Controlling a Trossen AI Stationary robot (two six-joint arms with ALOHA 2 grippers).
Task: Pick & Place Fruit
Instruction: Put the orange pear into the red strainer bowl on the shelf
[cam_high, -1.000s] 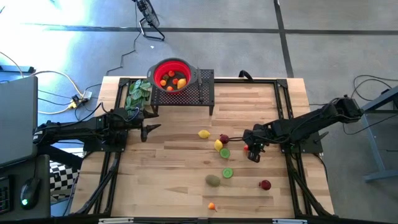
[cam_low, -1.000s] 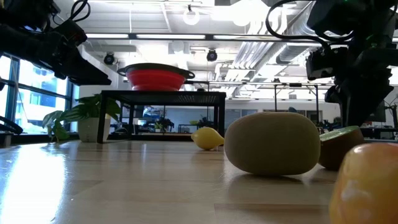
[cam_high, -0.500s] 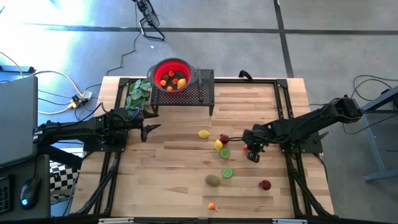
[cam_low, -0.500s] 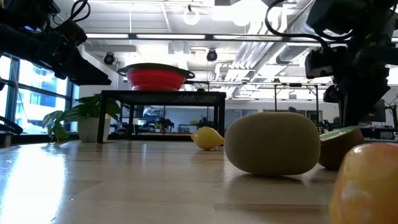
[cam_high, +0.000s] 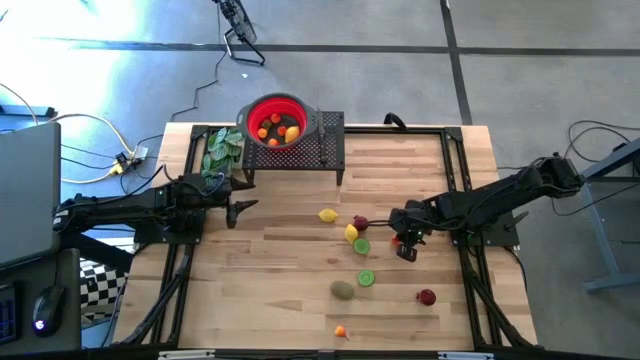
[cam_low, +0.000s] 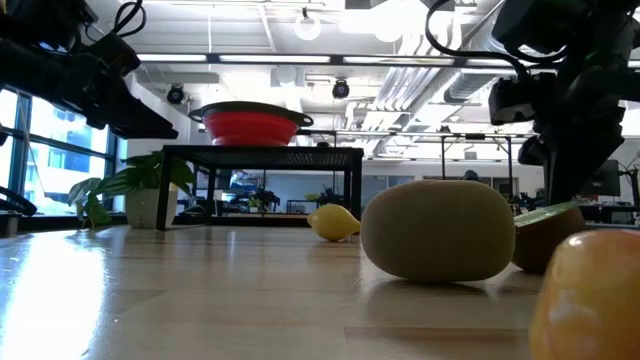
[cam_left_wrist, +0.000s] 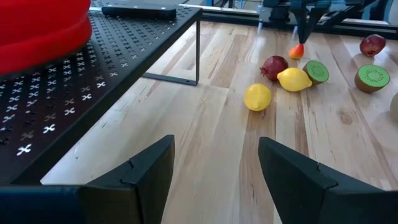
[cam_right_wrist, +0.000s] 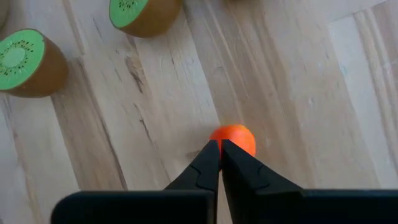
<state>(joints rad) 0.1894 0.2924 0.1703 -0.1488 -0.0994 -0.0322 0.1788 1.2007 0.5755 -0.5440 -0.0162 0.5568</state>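
Several toy fruits lie on the wooden table: two lemons (cam_high: 327, 214) (cam_high: 351, 233), a dark red piece (cam_high: 360, 222), two green kiwi halves (cam_high: 362, 245) (cam_high: 366, 278), a brown kiwi (cam_high: 343, 290) and a red piece (cam_high: 427, 297). A small orange-red fruit (cam_right_wrist: 236, 138) rests on the wood right at the tips of my right gripper (cam_right_wrist: 220, 148), which points steeply down and is shut. My left gripper (cam_left_wrist: 214, 146) hovers open near the table's left side, beside the black stand, with nothing between its fingers. My right gripper comes from above, slanting down, its shut fingertips (cam_right_wrist: 211, 152) meeting at the near edge of the orange-red fruit (cam_right_wrist: 239, 142). The fruit lies beyond the tips, not between the fingers, and rests on the table. Whether the tips touch it, I cannot tell.
A red bowl (cam_high: 275, 120) with several fruits sits on a black perforated stand (cam_high: 328, 150) at the far edge. A green leafy bunch (cam_high: 222, 150) lies left of it. A small orange piece (cam_high: 341, 331) lies near the front edge. Bare wood spreads between the two arms.
My right gripper has stayed over the orange-red fruit and its fingers have drawn together until shut. The fruit has stayed on the table.
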